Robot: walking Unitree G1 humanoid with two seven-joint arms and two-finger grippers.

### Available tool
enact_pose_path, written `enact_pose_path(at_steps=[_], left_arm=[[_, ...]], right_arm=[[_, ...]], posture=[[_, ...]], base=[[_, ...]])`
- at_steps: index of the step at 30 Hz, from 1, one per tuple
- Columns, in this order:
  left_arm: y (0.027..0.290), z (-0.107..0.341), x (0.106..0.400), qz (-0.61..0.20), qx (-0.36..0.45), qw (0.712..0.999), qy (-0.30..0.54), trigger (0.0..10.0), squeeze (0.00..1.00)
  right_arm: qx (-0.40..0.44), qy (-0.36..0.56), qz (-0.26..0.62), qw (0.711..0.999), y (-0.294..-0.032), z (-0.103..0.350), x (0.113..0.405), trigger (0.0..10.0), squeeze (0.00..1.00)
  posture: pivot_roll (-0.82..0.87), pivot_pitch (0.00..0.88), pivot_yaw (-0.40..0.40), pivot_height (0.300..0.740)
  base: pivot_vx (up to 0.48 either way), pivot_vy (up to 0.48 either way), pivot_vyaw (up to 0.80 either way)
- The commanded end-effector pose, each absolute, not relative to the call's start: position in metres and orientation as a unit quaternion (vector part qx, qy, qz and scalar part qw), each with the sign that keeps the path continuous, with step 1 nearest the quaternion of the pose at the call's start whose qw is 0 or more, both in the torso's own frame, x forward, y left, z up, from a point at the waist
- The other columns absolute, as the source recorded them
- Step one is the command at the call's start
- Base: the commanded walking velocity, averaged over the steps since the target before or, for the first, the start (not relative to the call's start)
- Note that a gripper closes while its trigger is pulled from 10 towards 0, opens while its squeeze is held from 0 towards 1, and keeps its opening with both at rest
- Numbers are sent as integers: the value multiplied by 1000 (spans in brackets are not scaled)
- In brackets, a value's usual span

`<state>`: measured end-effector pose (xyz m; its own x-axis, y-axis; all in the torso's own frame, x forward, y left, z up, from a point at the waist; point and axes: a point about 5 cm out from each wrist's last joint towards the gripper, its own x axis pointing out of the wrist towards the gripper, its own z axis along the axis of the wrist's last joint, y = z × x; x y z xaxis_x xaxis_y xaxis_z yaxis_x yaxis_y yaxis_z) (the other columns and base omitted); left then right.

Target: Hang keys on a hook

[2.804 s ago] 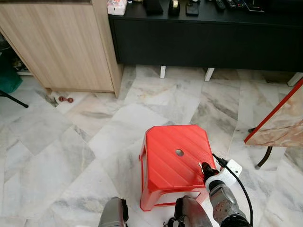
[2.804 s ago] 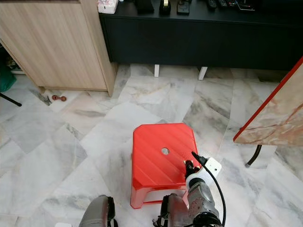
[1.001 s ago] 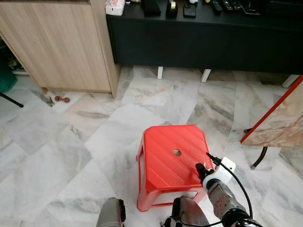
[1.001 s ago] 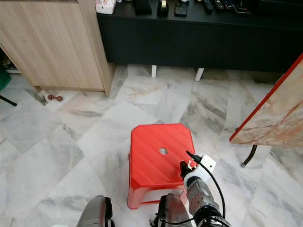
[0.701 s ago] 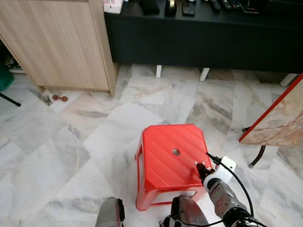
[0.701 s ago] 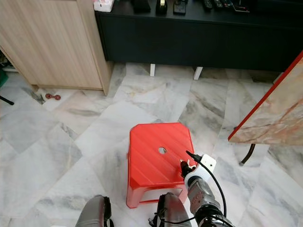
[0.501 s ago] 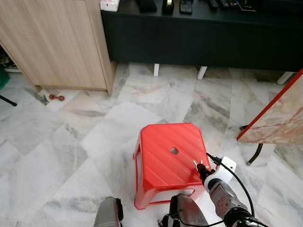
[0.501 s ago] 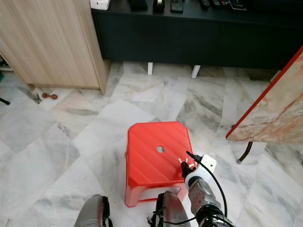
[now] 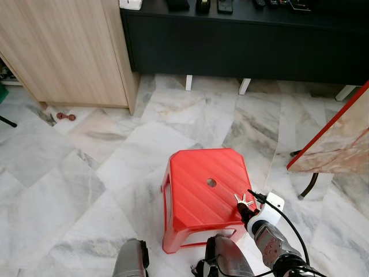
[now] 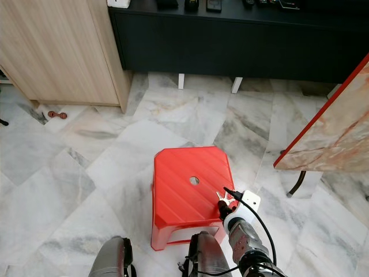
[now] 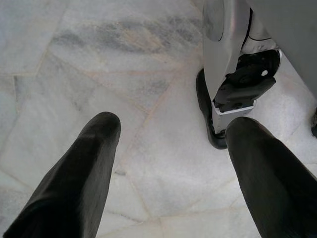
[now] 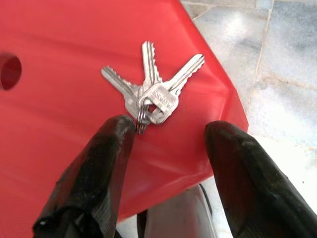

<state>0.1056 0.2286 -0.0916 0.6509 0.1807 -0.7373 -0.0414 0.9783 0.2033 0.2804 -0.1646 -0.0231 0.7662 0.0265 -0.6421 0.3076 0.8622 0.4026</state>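
Three silver keys on one ring lie fanned out near the right front corner of a red plastic stool, low and centre in the left eye view. The right claw sits at that corner, its tips just beside the keys. A black desk runs across the top of the frame, a light wood cabinet fills the upper left, and a red-edged marble slab leans in at the right. Marble floor lies all around.

The right eye view shows the same stool and keys.

In the left wrist view, the left claw hangs open over the floor, its two fingers well apart, with the robot's foot beyond.

In the right wrist view, the right claw is open. The keys lie flat on the stool, their ring touching or just at one finger; the other finger is apart from them.
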Motion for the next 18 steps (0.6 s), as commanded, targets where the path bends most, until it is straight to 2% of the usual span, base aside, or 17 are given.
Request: enact_pose_path(at_steps=[1,6,7,8,9,18], left_arm=[[194,-104,87,15,56,893,447,10000,0],[195,-104,87,16,56,893,446,10000,0],[195,-104,87,17,56,893,447,10000,0],[195,-104,87,18,56,893,447,10000,0],[195,-104,86,18,56,893,447,10000,0],[195,-103,85,18,56,894,445,10000,0]], right_arm=[[240,349,-78,903,-167,-28,275,10000,0],[232,351,-72,904,-165,-27,276,9804,0],[231,352,-73,904,-165,-27,276,2980,0],[229,352,-74,904,-165,-27,276,2980,0],[229,353,-74,904,-165,-27,276,0,0],[227,351,-75,905,-167,-27,276,0,0]], posture=[[69,278,-164,634],[71,279,-164,634],[71,279,-164,634],[71,279,-164,634],[72,280,-165,634],[70,284,-164,634]], base=[[0,0,0],[0,0,0],[0,0,0],[0,0,0],[0,0,0],[0,0,0]])
